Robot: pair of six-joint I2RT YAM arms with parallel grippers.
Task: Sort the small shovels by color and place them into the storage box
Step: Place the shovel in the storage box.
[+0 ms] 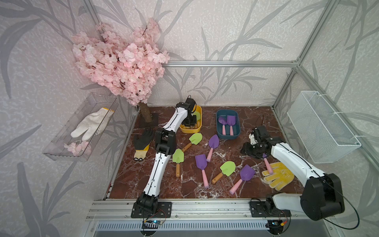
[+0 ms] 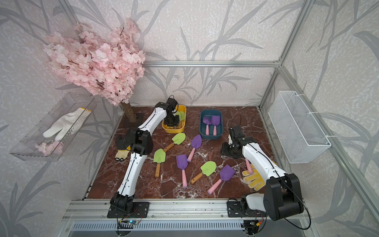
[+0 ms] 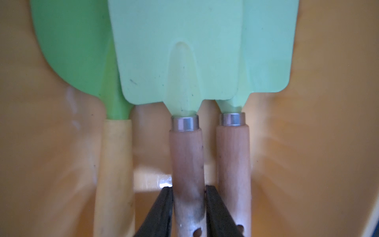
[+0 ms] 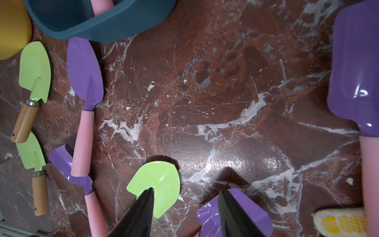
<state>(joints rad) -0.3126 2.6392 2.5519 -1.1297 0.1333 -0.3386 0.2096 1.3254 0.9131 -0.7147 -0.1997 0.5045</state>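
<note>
— Starting with the largest thing, what is there?

— A red-brown marble tabletop [image 1: 246, 121]. At its far side stands a yellow box [image 1: 190, 129], with a blue box [image 1: 228, 136] beside it. Both top views show seven tools loose on the marble: three green shovels [image 1: 178, 156] with wooden handles and four purple shovels [image 1: 201, 161] with pink handles. One purple shovel [image 1: 268, 167] lies across a yellow glove [image 1: 279, 175], its blade hidden under the right arm [image 1: 291, 158].

— And inside the boxes?

— Two purple ones lie in the blue box and three green ones in the yellow box, their blades cut off in the left wrist view. The left gripper [image 3: 188, 187] has its fingers pressed against both sides of the middle green shovel [image 3: 180, 71], on its handle. The right gripper [image 4: 186, 190] hangs over the marble, fingers apart, holding nothing.

— Any writing?

— Only a faint round mark [image 4: 74, 158] on one pink handle, too blurred to read.
</note>
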